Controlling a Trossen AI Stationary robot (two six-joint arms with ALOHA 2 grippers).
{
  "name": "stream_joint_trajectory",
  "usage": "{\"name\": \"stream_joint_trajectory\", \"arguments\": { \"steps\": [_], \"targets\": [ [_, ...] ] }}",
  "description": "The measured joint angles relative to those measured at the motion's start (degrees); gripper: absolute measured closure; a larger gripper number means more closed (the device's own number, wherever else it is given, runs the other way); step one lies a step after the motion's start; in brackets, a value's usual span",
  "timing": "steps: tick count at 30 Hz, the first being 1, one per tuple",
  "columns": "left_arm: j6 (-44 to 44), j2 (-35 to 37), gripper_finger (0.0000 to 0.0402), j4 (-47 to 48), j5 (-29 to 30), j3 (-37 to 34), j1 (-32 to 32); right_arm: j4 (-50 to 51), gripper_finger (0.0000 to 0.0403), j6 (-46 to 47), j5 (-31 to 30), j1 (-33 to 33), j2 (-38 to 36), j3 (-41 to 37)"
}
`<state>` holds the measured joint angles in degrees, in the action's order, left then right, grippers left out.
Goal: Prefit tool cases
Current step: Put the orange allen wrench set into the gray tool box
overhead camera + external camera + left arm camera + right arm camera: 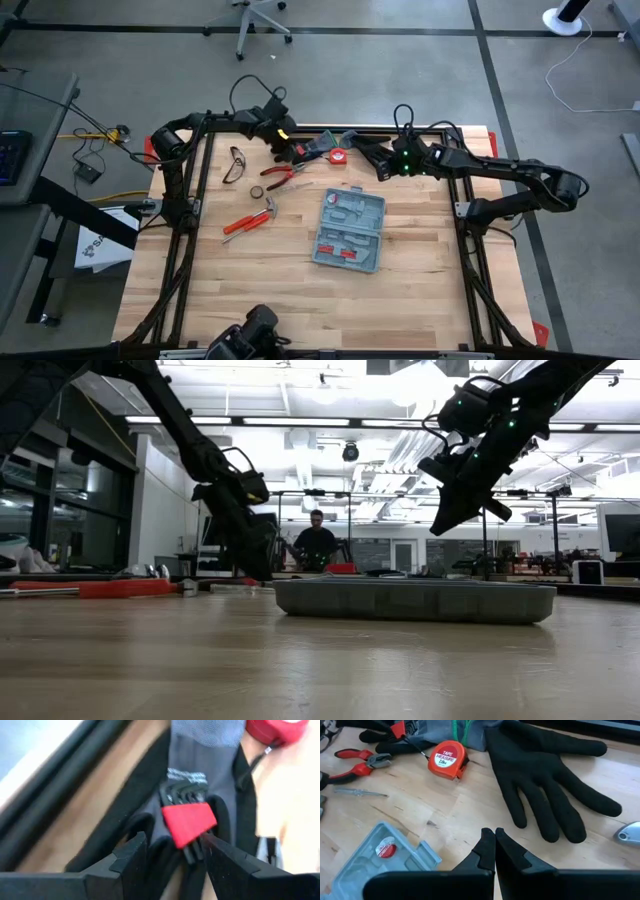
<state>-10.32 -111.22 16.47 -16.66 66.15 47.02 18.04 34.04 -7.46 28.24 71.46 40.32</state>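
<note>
With the flat grey-blue plastic tool case lying open mid-desk, the left gripper, beyond it, stood open astride a red-holdered hex-key set apparently resting on a black glove, risking pinched fabric, while the right gripper hung closed.

Grey floor, an office chair, bright ceiling lights overhead.

Both arms are dark, nearly black, built of rounded jointed segments with black cables looping over them. The right arm carries small green indicator lights near its wrist; the left arm shows a yellow-lit spot near its wrist. The left gripper and right gripper have angular, matte black fingers
</note>
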Motion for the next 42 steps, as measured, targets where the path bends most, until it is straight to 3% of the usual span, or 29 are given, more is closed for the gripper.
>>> {"name": "stream_joint_trajectory", "arguments": {
  "steps": [16, 29, 42],
  "targets": [
    [4.72, -0.03, 0.0219, -1.64, -3.48, -0.83, -0.43, 0.00, 0.0403, -1.97, 0.30, 0.29, -0.04, 0.00],
    [5.68, -0.56, 0.0220, -5.18, 0.03, -0.86, -0.56, 0.02, 0.0403, -2.14, 0.44, 0.29, -0.04, 0.02],
    [8.30, -1.92, 0.0220, -1.91, -4.49, 0.10, -1.27, 0.07, 0.0403, -3.01, 0.39, 0.39, -0.07, 0.02]
  ]
}}
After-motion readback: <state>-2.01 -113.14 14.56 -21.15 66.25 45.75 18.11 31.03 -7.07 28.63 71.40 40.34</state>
